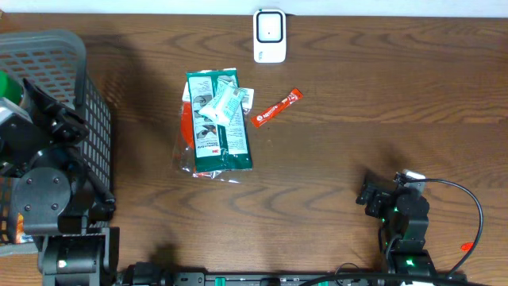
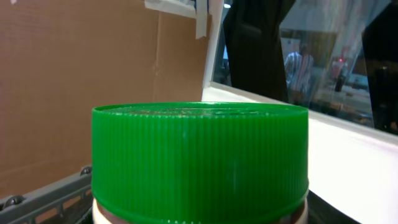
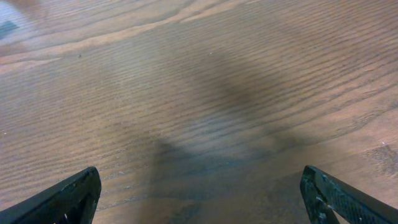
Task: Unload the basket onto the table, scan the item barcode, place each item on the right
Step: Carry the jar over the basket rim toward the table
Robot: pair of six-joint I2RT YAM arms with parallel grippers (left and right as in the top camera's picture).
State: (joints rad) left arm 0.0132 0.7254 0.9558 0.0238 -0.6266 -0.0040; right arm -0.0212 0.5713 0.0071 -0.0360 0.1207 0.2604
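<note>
Left tool (image 1: 14, 102): at basket (image 1: 55, 48), green-capped bottle (image 2: 200, 158) fills my wrist view; I can't tell the grip.
Right tool (image 3: 199, 200): released, jaws wide above worktop (image 3: 186, 93).

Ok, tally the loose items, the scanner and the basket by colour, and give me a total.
Green: 2, the packet and the jar lid
White: 2, the scanner and the small pack
Red-orange: 4, the sachet, the half-hidden bag under the packet, the small piece at the right edge and the pack in the basket
Grey: 1, the basket
Total: 9
</note>
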